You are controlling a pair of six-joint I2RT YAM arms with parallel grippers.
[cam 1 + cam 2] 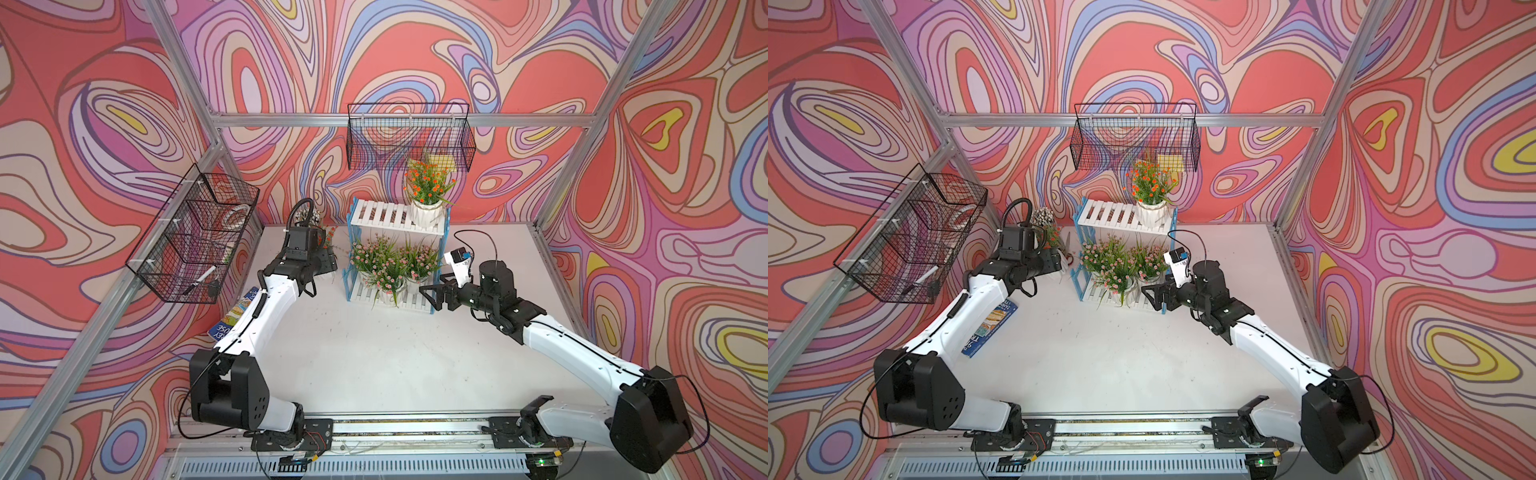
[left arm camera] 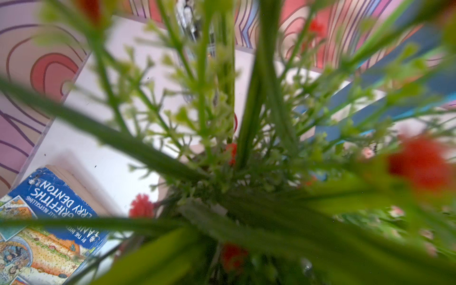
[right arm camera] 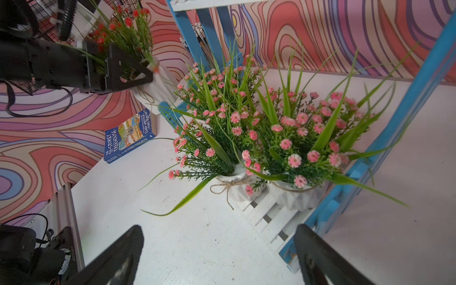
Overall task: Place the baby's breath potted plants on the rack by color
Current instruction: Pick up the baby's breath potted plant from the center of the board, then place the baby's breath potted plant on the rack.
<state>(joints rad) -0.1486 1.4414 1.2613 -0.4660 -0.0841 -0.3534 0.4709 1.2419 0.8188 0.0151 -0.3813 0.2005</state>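
Baby's breath potted plants (image 1: pixel 392 266) in white faceted pots sit sorted by tier: 3 pink ones (image 3: pixel 291 138) fill the bottom of the white-slatted, blue-sided rack (image 1: pixel 378 216), and 1 orange-red one (image 1: pixel 428 187) tops it. Its twin (image 3: pixel 123 32) shows against the white surface (image 1: pixel 374 353) just beside the rack, presumably bound upstairs, with the black left end effector (image 3: pixel 143 70) wide about it (pinching or not, I cannot tell). The right end effector (image 3: pixel 219 254) gapes empty, and a blue paperback (image 3: pixel 128 138) reads "91-STOREY TREEHOUSE".

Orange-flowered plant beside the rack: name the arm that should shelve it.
Left. The left tool is at that plant; the right tool hangs open past the rack, beside the pink plants.
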